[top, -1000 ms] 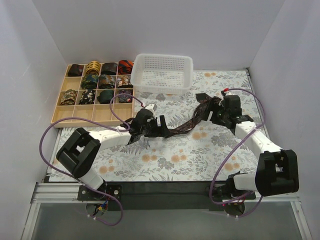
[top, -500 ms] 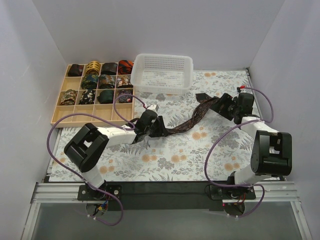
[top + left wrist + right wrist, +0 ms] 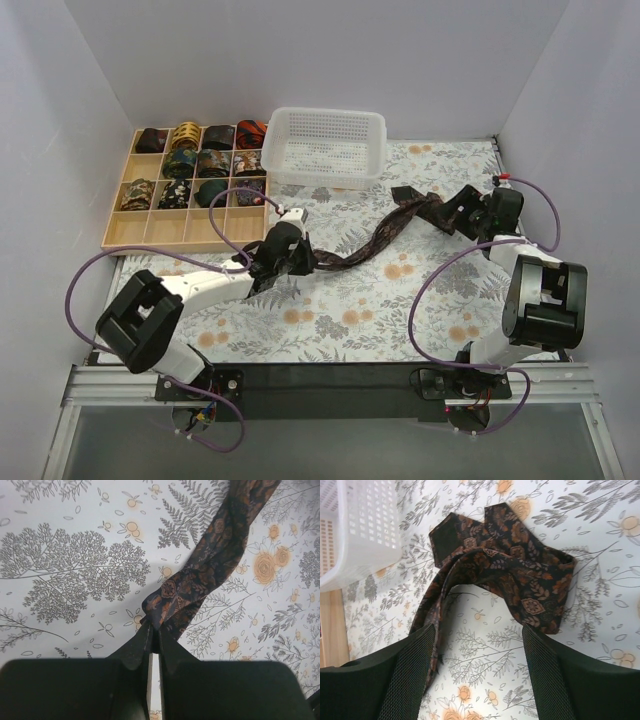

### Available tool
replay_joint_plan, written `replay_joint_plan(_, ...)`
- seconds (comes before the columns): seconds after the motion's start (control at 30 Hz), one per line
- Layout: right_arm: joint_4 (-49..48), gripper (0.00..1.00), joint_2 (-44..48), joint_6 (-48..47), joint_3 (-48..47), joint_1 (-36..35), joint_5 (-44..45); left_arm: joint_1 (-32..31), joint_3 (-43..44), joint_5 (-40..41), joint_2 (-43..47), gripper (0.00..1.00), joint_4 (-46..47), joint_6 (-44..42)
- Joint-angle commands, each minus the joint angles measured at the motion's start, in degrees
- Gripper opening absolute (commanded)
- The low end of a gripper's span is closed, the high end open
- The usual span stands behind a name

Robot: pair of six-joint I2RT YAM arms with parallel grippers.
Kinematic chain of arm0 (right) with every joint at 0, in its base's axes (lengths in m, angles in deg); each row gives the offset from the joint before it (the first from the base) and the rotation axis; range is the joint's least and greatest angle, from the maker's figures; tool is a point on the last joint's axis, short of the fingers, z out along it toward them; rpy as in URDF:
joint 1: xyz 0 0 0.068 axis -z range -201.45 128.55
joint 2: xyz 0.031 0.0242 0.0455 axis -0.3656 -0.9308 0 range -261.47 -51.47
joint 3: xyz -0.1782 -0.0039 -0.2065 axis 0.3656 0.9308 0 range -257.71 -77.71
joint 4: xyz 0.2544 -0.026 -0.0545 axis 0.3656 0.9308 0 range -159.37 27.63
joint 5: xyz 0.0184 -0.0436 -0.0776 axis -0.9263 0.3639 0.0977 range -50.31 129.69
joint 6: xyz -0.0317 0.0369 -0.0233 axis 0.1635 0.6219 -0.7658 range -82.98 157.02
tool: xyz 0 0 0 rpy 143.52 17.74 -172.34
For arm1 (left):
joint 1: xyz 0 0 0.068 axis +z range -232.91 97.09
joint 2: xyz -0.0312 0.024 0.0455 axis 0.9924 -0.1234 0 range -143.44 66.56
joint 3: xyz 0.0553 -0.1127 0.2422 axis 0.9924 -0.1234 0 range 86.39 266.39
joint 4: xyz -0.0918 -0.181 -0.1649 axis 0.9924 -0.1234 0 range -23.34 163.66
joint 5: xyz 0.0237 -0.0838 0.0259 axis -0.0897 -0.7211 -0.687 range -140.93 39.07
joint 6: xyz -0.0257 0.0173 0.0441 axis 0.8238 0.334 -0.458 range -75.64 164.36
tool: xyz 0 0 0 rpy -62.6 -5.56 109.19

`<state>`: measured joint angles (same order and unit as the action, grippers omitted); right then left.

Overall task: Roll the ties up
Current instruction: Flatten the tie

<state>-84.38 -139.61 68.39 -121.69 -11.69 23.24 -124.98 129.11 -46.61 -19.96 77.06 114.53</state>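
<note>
1. Closest to me, the 2 arms are bolted at the table's front edge, and purple cables (image 3: 90,280) loop off both of them.
2. The left gripper (image 3: 303,262) (image 3: 152,640) reaches out low over the flowered cloth (image 3: 350,310), a little left of the middle. Its jaws are pinched tight on the narrow end of the tie, and the wrist view shows fabric bunched right at the 2 fingertips.
3. The tie (image 3: 375,240) (image 3: 210,555) (image 3: 510,575) is dark brown with an orange-red print. It runs from that grip as 1 long, slightly twisted strip, slanting across the cloth toward the far right.
4. Its wide end lies folded over on itself at the far right of the cloth, with the pointed tip toward the basket.
5. The right gripper (image 3: 450,213) (image 3: 479,630) sits just to the right of that fold with its jaws spread wide, gripping nothing. The strip passes close by 1 finger, but I cannot tell whether they touch.
6. Farther back, in the middle, stands the white mesh basket (image 3: 325,178) (image 3: 355,530), near the tie's tip but apart from it.
7. At the far left is the gridded wooden tray (image 3: 180,230), just beside the basket, with rolled ties (image 3: 200,160) coiled in its farther compartments.
</note>
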Motion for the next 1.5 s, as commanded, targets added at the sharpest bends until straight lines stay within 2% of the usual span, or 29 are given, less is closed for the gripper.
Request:
replay_joint_plan(0.0, -2.4, 0.66, 0.51, 0.35, -0.57, -2.45, -3.51, -0.21, -1.5, 1.75, 5.13, 0.0, -2.34, -5.39)
replay_joint_plan(0.1, -1.79, 0.67, 0.51, 0.35, -1.19, -5.7, -1.49, -0.21, -2.81, 0.0, 7.85, 0.0, -4.96, -7.68)
replay_joint_plan(0.33, 5.24, 0.7, 0.43, 4.03, -4.35, -14.5, 15.02, -0.91, -8.7, -5.97, 14.79, 0.0, -7.09, -8.82)
replay_joint_plan(0.53, 11.56, 0.72, -3.53, 8.7, -9.44, -19.07, 23.2, -1.0, -10.12, -6.69, 20.95, 0.0, -12.18, -11.8)
replay_joint_plan(0.73, 15.0, 0.72, -4.5, 12.3, -10.59, -19.43, 26.54, -1.0, -10.64, -5.64, 26.04, 0.0, -18.95, -15.15)
replay_joint_plan(0.93, 24.66, 0.72, -6.26, 12.3, -14.46, -19.25, 30.42, -1.0, -12.04, -8.36, 28.95, 0.0, -20.62, -16.82)
replay_joint_plan(1.33, 29.41, 0.71, -11.44, 12.83, -18.33, -18.37, 29.72, -1.0, -15.56, -9.42, 36.42, 0.0, -23.88, -18.49)
replay_joint_plan(1.47, 30.12, 0.67, -13.46, 12.92, -19.2, -17.85, 28.93, -1.0, -15.56, -8.54, 37.13, 0.0, -24.14, -18.05)
